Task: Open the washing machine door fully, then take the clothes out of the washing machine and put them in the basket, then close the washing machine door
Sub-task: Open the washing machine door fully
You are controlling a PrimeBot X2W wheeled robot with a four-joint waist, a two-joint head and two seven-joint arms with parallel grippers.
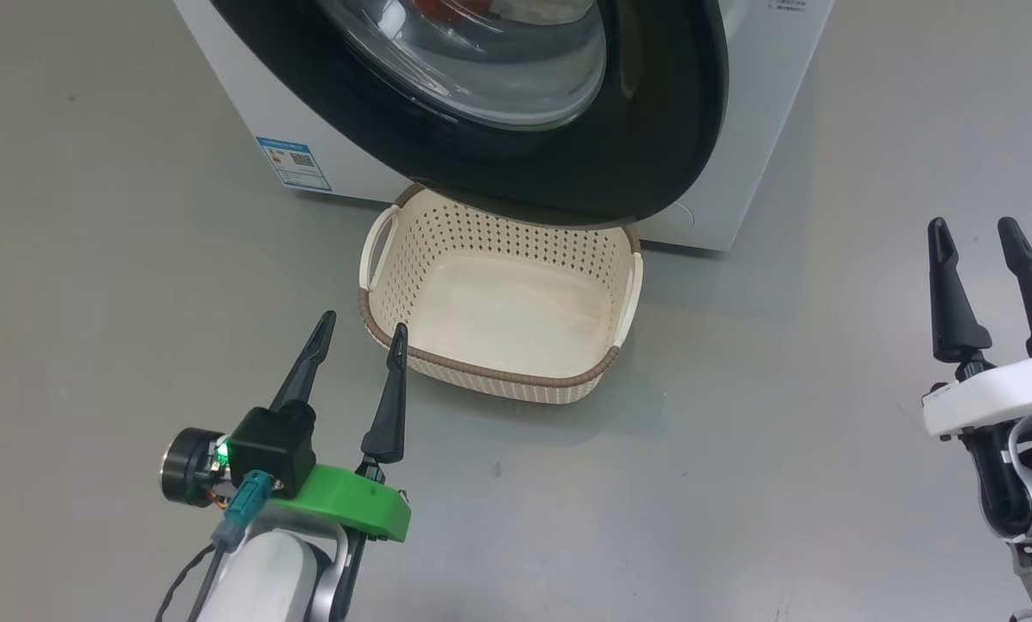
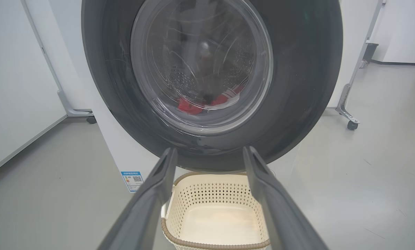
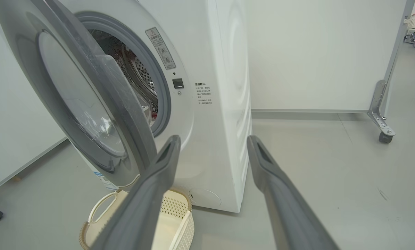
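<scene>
Your washing machine door [image 1: 654,130] hangs partly open, ahead of and above both tools, with the red clothes [image 2: 224,99] lying in the drum behind its glass. The basket [image 1: 498,380] sits on the floor under the door, just beyond your left tool [image 1: 365,321], whose fingers are spread wide and hold nothing. Your right tool [image 1: 972,223], well off to the right, is likewise wide and holds nothing.

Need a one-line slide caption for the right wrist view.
Open right gripper facing the washing machine, its door partly open over the basket on the floor.
</scene>
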